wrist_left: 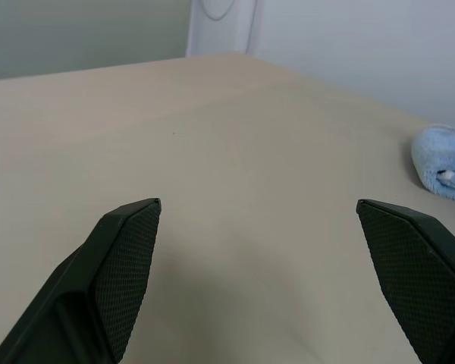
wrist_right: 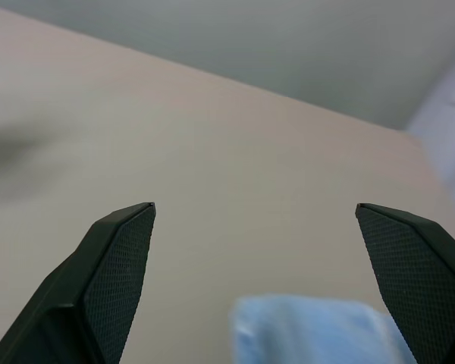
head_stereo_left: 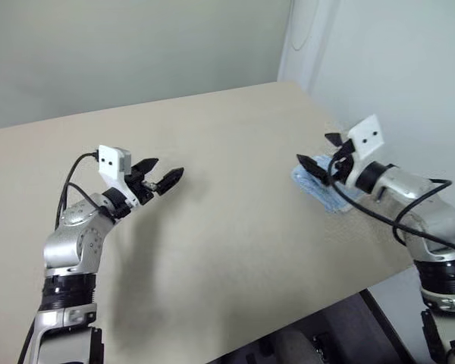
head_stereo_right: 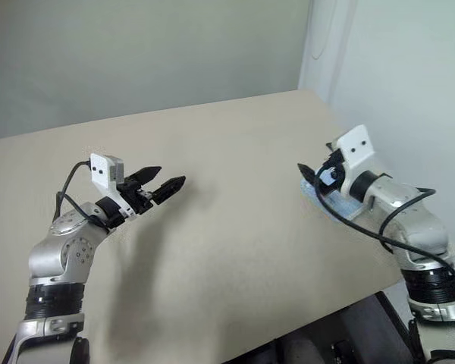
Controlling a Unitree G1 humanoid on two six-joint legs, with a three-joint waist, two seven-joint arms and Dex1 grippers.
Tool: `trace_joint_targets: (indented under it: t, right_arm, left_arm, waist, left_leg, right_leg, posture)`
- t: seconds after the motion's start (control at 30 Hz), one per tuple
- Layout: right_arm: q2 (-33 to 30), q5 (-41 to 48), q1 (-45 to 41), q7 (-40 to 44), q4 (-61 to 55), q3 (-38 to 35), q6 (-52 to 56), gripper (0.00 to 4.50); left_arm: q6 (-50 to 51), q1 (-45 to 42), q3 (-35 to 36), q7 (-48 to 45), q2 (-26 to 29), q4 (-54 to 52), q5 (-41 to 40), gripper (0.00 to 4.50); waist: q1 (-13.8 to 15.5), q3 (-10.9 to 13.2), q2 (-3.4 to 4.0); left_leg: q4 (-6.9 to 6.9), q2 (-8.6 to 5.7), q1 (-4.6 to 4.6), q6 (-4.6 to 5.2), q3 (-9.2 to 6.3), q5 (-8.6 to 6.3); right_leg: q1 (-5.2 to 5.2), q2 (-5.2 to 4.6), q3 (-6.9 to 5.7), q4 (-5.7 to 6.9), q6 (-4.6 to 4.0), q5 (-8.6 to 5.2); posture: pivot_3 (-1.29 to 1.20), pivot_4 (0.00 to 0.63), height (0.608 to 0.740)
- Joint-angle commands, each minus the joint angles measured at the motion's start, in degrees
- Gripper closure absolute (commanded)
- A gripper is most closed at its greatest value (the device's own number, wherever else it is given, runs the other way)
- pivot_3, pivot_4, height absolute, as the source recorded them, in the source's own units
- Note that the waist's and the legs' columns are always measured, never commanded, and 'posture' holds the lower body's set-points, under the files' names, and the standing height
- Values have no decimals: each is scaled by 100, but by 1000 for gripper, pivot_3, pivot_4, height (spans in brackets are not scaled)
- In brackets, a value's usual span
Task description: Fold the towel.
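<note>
Towel (head_stereo_left: pixel 318 189) bundled near table's (head_stereo_left: pixel 235 250) right edge, broad bare tabletop alongside.

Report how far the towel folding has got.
Done, by the look of it: the towel lies as a small compact bundle near the table's right edge, not spread out. In hand: nothing; the left hand and the right hand are both open, empty and raised above the tabletop, the right one just above the bundle. Left: how neat the folds are cannot be judged, since the right arm covers part of it.
</note>
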Motion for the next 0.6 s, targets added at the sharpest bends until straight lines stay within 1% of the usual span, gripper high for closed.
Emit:
trace_joint_targets:
  t: [0.03,0.17,0.37,0.6]
  right_arm:
    - [169,-213,-80,92,-43,34,-166,22]
    - [401,-316,3,144,-22,87,-134,22]
    - [561,-468,163,235,13,79,-184,22]
    - [451,-440,351,340,-321,-25,0,22]
  left_arm:
    - [-141,98,10,-96,44,-289,58,0]
    - [-67,322,54,-48,33,-505,45,0]
    - [170,580,40,0,24,-889,-91,0]
    - [165,647,-142,-137,-6,-843,0,0]
  waist:
    - [13,0,1]
    - [14,0,1]
    - [12,2,3]
    - [-1,2,4]
  left_leg:
    - [0,0,0,0,-1,-1]
    - [2,-1,1,0,-7,0]
    - [10,-1,-1,0,-8,1]
    - [9,2,2,0,-7,0]
  right_leg:
    - [0,0,0,1,-3,3]
    - [3,0,0,1,-6,4]
    - [5,2,-4,-5,-5,2]
    - [5,3,-7,-5,-5,2]
  posture:
    - [0,150,740]
    - [0,150,740]
    - [0,150,740]
    - [0,150,740]
